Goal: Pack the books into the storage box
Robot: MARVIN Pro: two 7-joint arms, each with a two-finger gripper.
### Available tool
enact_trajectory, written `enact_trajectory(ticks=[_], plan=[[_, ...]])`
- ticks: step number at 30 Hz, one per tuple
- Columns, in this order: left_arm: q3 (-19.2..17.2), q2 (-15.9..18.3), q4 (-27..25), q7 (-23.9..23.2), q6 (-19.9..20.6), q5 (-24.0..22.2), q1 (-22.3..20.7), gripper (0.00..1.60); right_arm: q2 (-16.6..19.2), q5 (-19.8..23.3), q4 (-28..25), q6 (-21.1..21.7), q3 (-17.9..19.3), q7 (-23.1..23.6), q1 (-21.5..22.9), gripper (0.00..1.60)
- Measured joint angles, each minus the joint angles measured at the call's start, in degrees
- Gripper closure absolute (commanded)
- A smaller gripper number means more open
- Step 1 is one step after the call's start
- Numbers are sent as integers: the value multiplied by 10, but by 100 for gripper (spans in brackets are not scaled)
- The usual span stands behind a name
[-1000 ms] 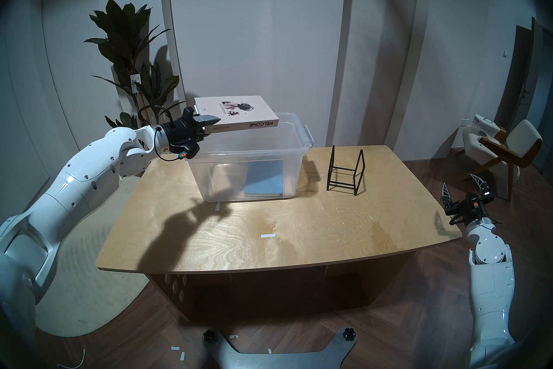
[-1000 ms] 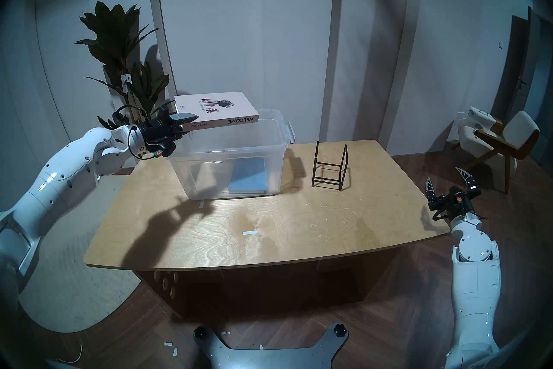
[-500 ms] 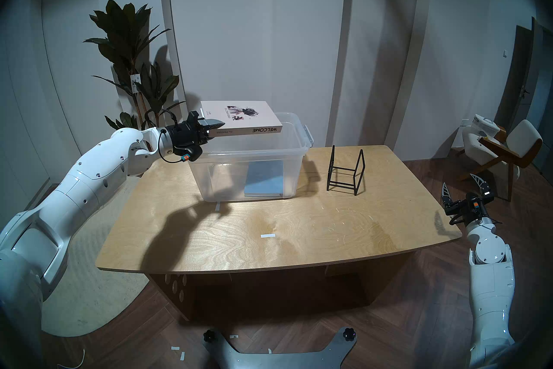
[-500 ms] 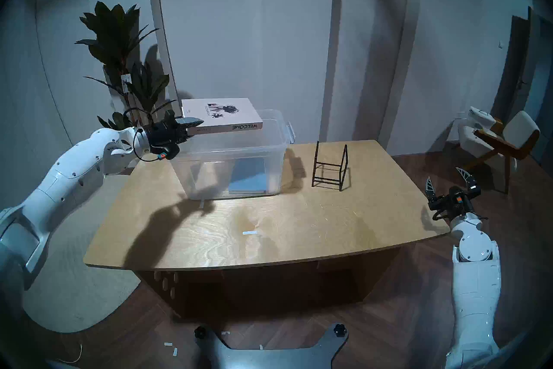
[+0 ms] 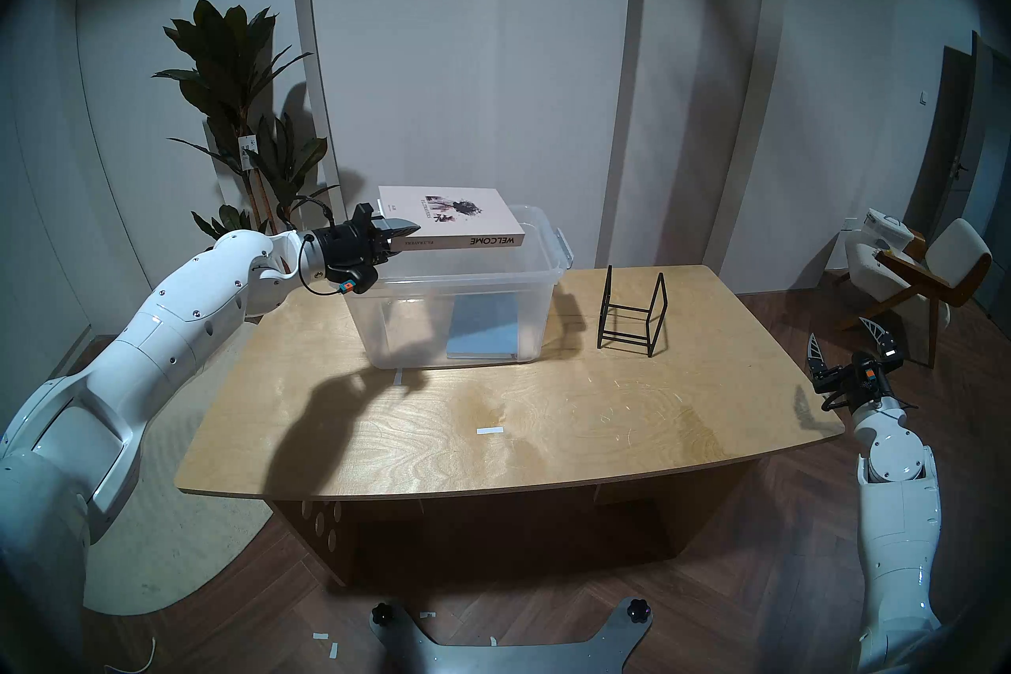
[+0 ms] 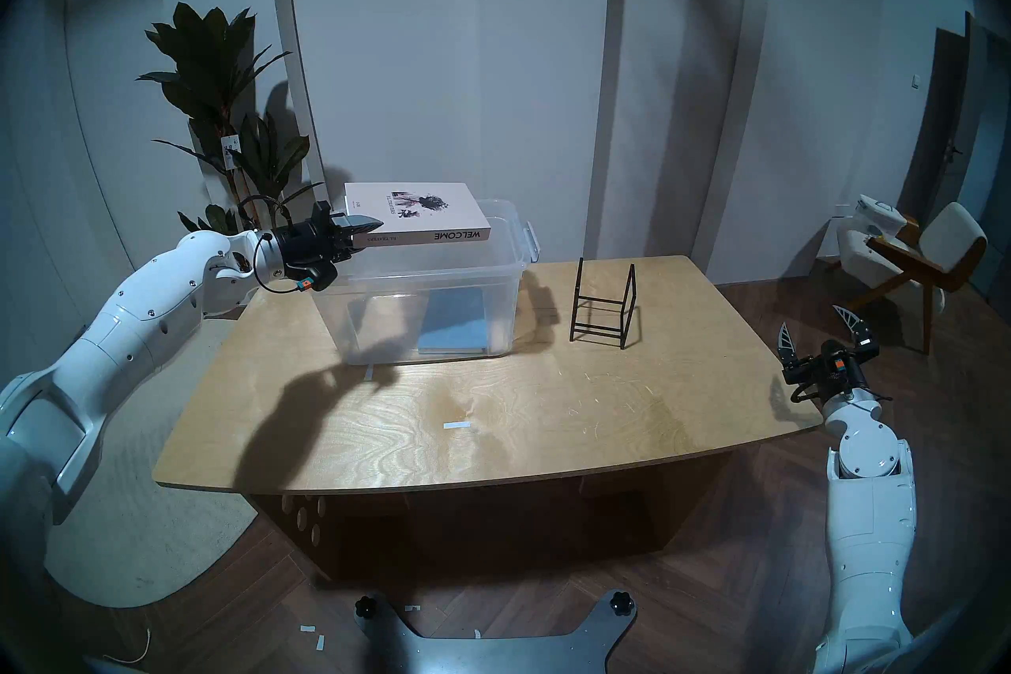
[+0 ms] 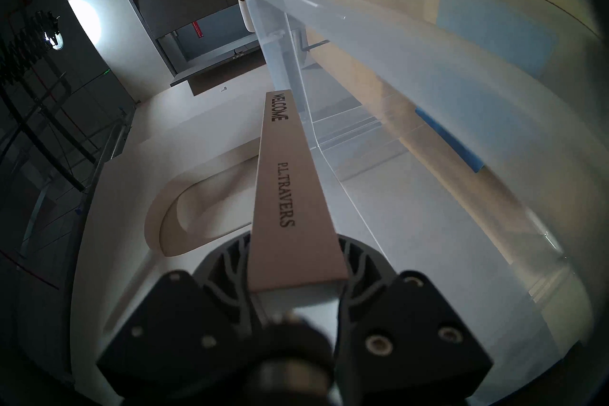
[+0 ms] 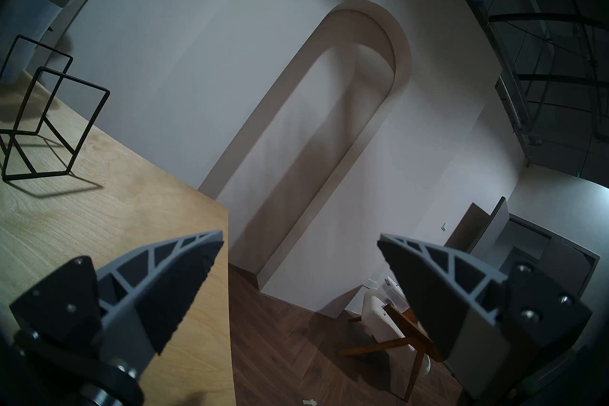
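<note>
White book (image 5: pixel 454 219) clamped flat in left gripper (image 5: pixel 402 231) above storage box (image 5: pixel 454 282); right gripper (image 5: pixel 850 347) spread apart

A: What stands on the desk (image 5: pixel 547 416)?
B: A black wire rack (image 5: pixel 632 311), upright, far right of centre.
A: And off the desk?
B: A leafy plant (image 5: pixel 240 109) far left; a chair (image 5: pixel 919 273) far right.

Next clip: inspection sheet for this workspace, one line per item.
Surface: wooden table, tape strips on it.
Job's things: WELCOME book held flat above the clear box; blue book flat inside.
Clutter: empty wire rack.
Hands: left hand shut on the book's end; right hand open, off the table's edge.
Cables: black loop at left wrist.
Surroundings: plant, chair.
</note>
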Motion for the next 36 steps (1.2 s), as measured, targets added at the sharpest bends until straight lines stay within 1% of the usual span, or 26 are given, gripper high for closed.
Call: enact_trajectory(ticks=[13,21,30,34,36], plan=[[0,-21,33,3,-34,20,-27,160,0,0,0,0,0,0,0,0],[0,-37,55,-3,-55,23,-44,160,0,0,0,0,0,0,0,0],[-1,-43,58,-28,-74,22,-56,160,0,0,0,0,0,0,0,0],[-3,-45,56,-38,-85,16,-60,160,0,0,0,0,0,0,0,0],[-3,-45,53,-51,-92,10,-61,160,0,0,0,0,0,0,0,0]])
